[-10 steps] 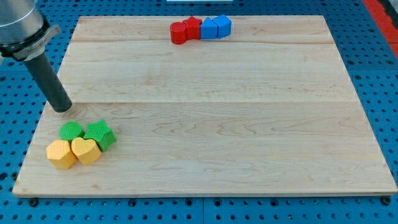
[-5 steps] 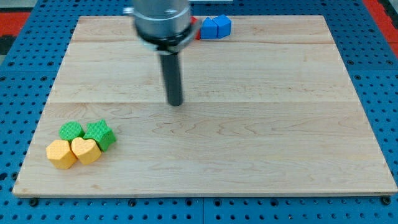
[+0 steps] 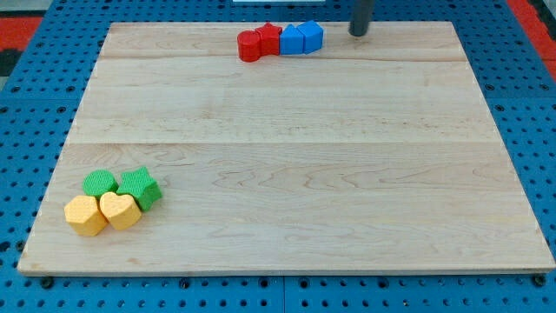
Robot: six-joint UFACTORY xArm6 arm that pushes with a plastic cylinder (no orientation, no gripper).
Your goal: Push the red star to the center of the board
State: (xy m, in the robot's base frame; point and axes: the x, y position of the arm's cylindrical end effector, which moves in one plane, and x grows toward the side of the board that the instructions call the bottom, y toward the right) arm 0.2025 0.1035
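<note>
Red star (image 3: 268,36) sits at board (image 3: 287,156) top edge, wedged between red cylinder (image 3: 250,46) and blue blocks (image 3: 301,38). Not pushed yet, center is well below. My tip (image 3: 359,33) is near the blue blocks' right. No jaws on this rig.

Our straight dark rod at the view's top edge

Only the lower stretch of our straight dark rod shows, entering from the view's top, right of centre. It stands close to upright, and my tip (image 3: 359,34) rests low at its end; the arm above it lies out of view.
</note>
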